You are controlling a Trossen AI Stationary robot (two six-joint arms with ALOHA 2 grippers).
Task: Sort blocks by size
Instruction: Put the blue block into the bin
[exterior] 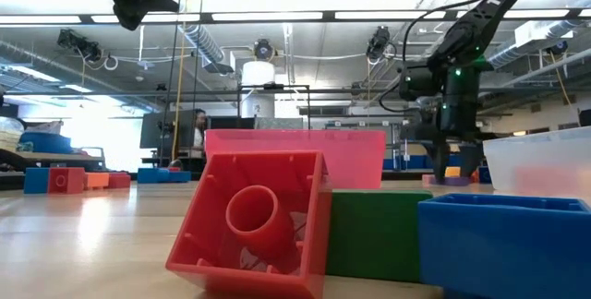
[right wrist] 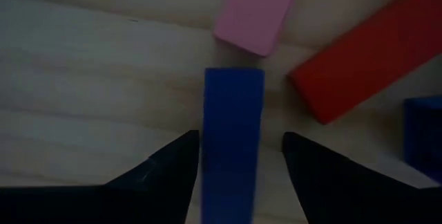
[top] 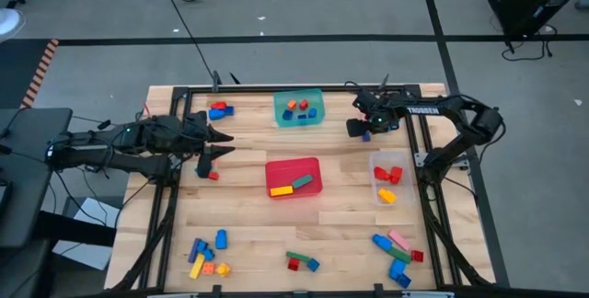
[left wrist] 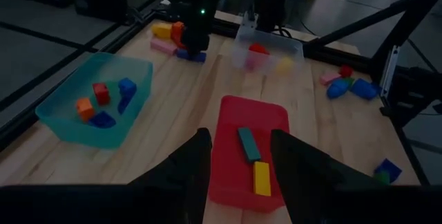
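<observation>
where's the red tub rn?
High view: the red tub sits mid-table, below the teal tub and left of the clear tub. It holds a green bar and a yellow bar; the left gripper hovers at its upper left.

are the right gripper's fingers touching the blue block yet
Apart. The right wrist view shows the blue block between the right gripper fingers, with a strip of bare wood visible on each side of it.

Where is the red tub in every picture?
High view: the red tub sits mid-table.
Low view: its pale red wall shows behind the near red block.
Left wrist view: straight ahead of the left gripper, at.
Right wrist view: not in it.
Shared landmark: the clear tub.
</observation>
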